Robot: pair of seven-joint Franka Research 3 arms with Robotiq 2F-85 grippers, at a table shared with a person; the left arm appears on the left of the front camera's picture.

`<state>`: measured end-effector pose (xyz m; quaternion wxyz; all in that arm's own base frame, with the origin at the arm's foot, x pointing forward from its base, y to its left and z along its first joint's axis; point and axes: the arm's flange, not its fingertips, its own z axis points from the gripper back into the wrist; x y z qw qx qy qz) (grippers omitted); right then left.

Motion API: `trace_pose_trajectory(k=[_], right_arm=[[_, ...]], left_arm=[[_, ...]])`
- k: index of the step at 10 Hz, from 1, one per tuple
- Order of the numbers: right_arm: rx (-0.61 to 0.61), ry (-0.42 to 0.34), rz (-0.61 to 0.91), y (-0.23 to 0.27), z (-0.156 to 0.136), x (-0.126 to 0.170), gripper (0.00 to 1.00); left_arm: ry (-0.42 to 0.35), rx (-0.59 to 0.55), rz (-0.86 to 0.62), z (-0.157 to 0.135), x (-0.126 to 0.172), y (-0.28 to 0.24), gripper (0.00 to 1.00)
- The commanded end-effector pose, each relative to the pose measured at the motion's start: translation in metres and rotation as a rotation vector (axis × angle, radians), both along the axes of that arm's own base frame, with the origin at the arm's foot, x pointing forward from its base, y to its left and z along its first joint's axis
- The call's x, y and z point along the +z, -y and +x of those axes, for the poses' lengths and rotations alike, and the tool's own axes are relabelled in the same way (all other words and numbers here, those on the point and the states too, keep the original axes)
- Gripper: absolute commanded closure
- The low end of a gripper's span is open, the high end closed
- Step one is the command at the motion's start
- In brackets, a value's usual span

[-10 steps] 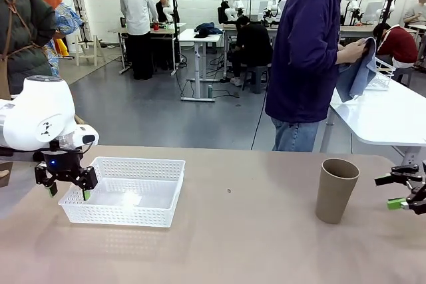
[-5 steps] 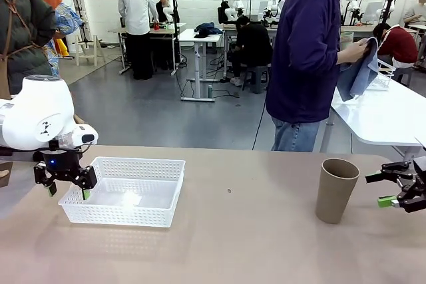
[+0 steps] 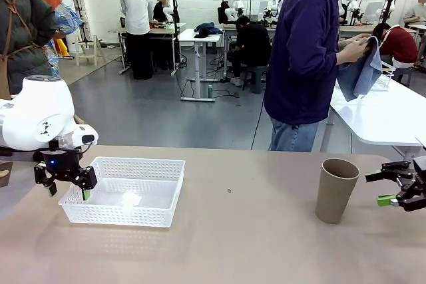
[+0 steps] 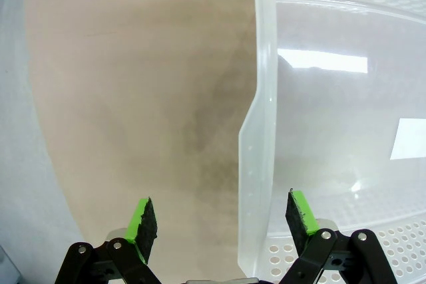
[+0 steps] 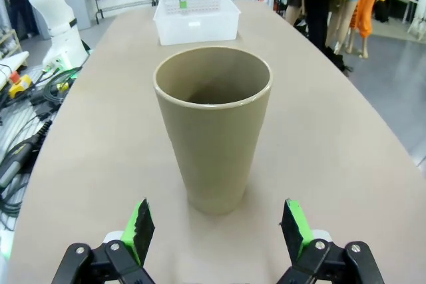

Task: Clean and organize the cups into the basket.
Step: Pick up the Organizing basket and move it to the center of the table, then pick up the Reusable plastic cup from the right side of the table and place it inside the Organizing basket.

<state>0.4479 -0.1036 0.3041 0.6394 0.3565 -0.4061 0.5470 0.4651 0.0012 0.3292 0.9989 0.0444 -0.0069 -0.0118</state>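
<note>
One brown cup [image 3: 336, 189] stands upright on the table at the right; the right wrist view shows the same cup [image 5: 213, 126] close up, centred between the fingers but a little beyond their tips. My right gripper [image 3: 385, 188] is open just right of it, pointing at it. The white lattice basket [image 3: 124, 191] sits at the left. My left gripper [image 3: 66, 188] hangs open over its left wall; in the left wrist view the basket rim [image 4: 261, 118] runs between the two green pads. The person across the table wipes something hidden inside a blue cloth [image 3: 360, 68].
The tan table [image 3: 239, 244] has wide bare room between basket and cup. A white table [image 3: 393, 114] stands behind at the right. In the right wrist view, cables and tools [image 5: 26, 131] lie off the table's left edge.
My right gripper moved left toward the brown cup and is still moving. The left gripper stayed over the basket's wall. The person keeps rubbing with the cloth.
</note>
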Motion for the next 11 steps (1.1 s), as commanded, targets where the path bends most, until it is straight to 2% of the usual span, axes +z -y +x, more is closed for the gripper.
trace_pose_trajectory(k=[1,5,8,11], right_arm=[[-0.033,0.045,0.007,-0.012,0.012,-0.016,0.0],[0.005,0.021,0.006,-0.025,0.033,-0.041,0.0],[0.038,0.045,0.021,-0.043,0.042,-0.046,0.0],[0.081,0.021,0.043,-0.063,0.045,-0.049,0.0]], left_arm=[[0.036,-0.043,0.029,-0.009,-0.003,0.002,0.0],[0.058,-0.045,0.006,-0.024,-0.004,0.013,0.0],[0.062,-0.056,0.014,-0.026,-0.008,0.012,0.0],[0.073,-0.046,0.014,-0.027,-0.007,0.015,0.0]])
